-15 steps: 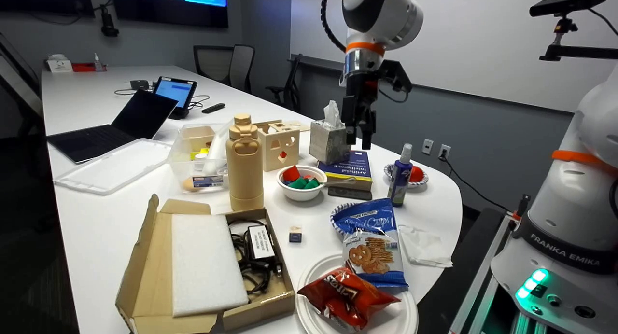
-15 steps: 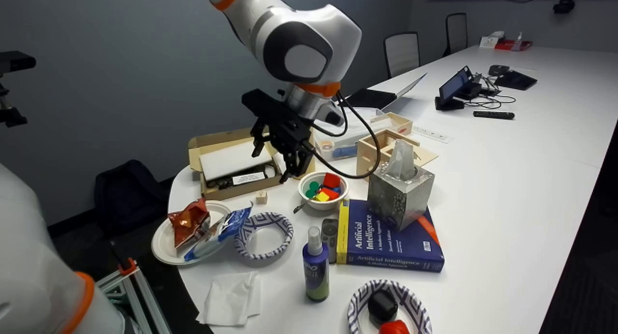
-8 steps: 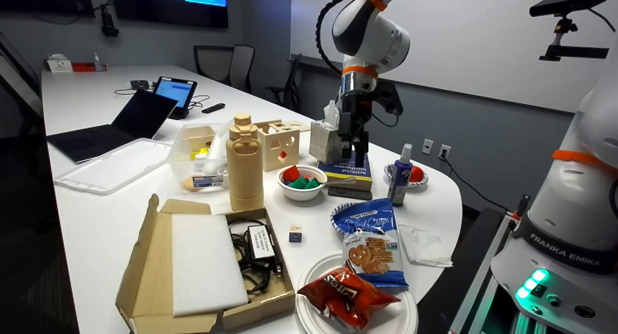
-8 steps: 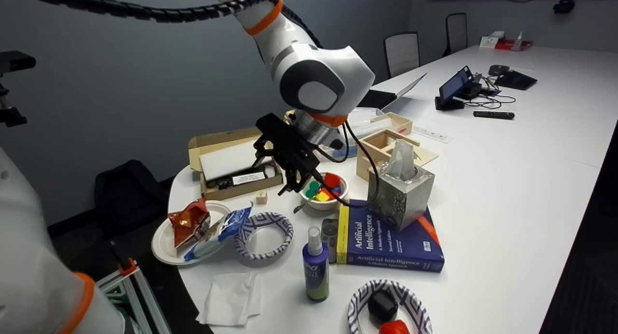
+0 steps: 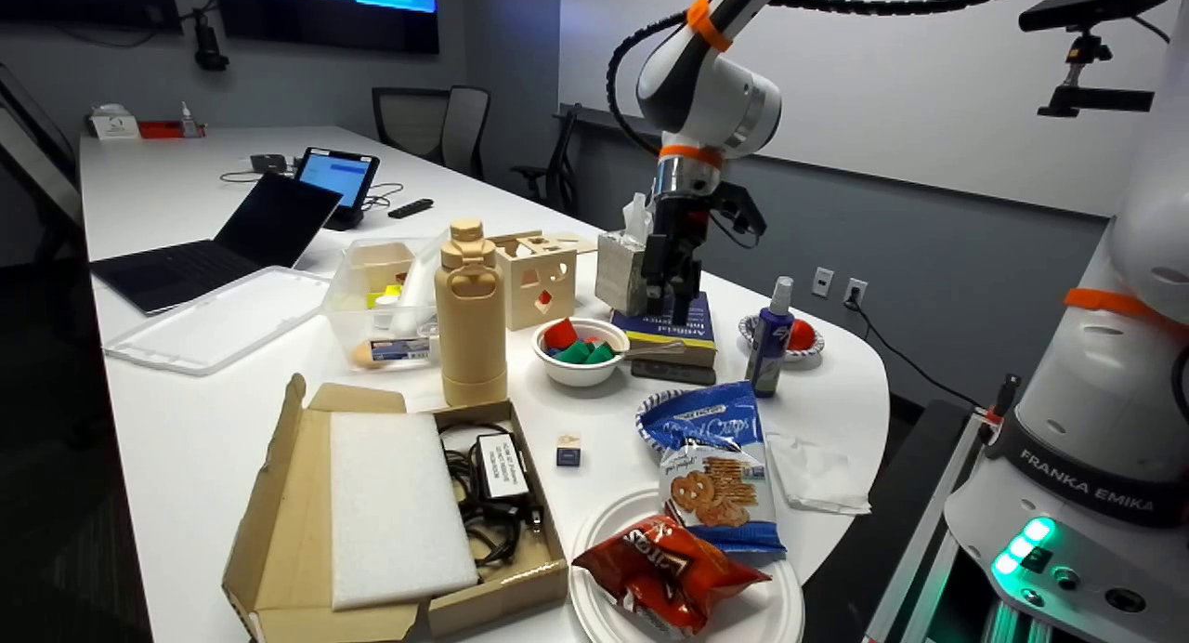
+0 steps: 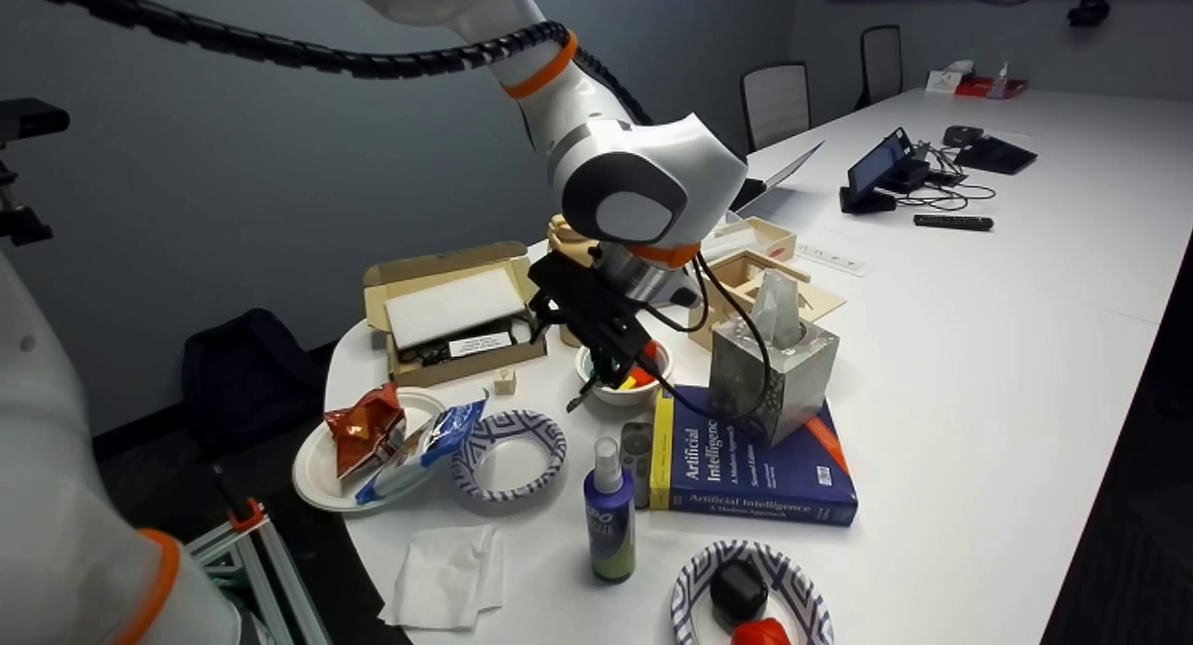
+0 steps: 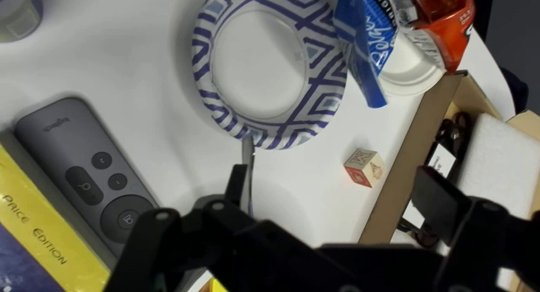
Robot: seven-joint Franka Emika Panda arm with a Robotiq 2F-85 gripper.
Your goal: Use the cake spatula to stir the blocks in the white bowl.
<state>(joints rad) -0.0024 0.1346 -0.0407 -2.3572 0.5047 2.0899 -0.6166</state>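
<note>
The white bowl (image 5: 581, 375) stands on the table, holding red, green, blue and yellow blocks (image 5: 576, 353). A cake spatula leans in it, its metal handle (image 5: 658, 349) poking out over the rim. My gripper (image 5: 669, 303) is open and hangs above the table near the handle side of the bowl. In an exterior view it partly covers the bowl (image 6: 626, 398). Seen from the wrist, the handle (image 7: 248, 150) lies along the inner side of the left finger (image 7: 236, 182), apart from the right one; their height difference is unclear. Most of the bowl is hidden there; one yellow block (image 7: 217, 286) peeks out.
Close by are a thick book (image 6: 755, 459) bearing a tissue box (image 6: 774, 375), a grey remote (image 7: 84, 165), a spray bottle (image 6: 610, 524), a patterned paper bowl (image 7: 270, 133), a wooden letter cube (image 7: 365, 167), an opened cardboard box (image 5: 502, 592) and a tan bottle (image 5: 472, 336).
My open gripper has come down, drawing closer to the bowl and the spatula handle. Bowl, blocks and spatula have not moved.
</note>
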